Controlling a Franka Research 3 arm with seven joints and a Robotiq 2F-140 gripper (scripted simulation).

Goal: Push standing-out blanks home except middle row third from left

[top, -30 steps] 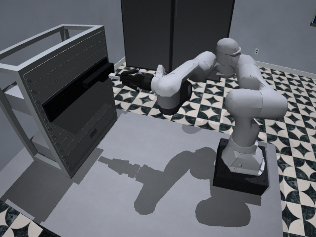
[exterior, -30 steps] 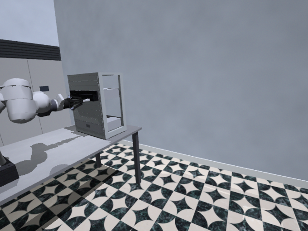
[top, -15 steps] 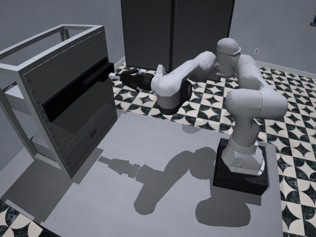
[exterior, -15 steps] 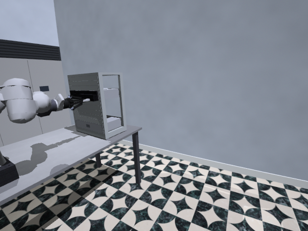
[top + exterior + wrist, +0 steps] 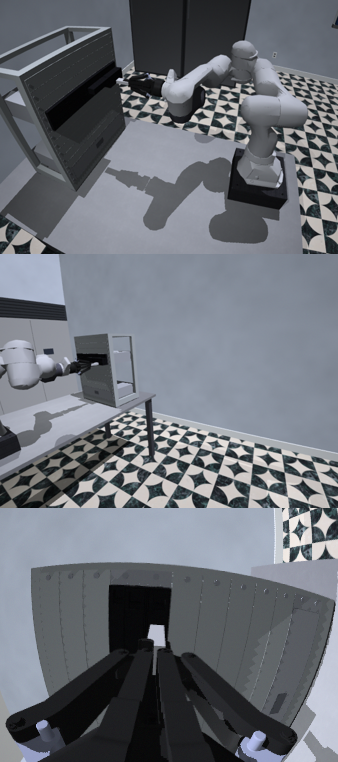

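The grey rack [image 5: 57, 100] stands on the table at the left, and the black storage chassis [image 5: 81, 95] runs as a dark band across its front. One blank [image 5: 99, 84] stands out near the middle right of the band. Another [image 5: 114, 73] stands out at the band's right end. My gripper [image 5: 120, 81] is shut and empty, pointing level at the chassis, with its fingertips at the right end of the band. Whether they touch a blank I cannot tell. The gripper also shows in the exterior view [image 5: 94, 364] and in the wrist view [image 5: 156, 638], against the dark chassis [image 5: 140, 615].
A tall dark cabinet [image 5: 188, 35] stands behind the table. The arm's base [image 5: 258, 177] sits on a black block at the table's right. The rack stands close to the table's far edge [image 5: 136, 400]. The checkered floor lies beyond.
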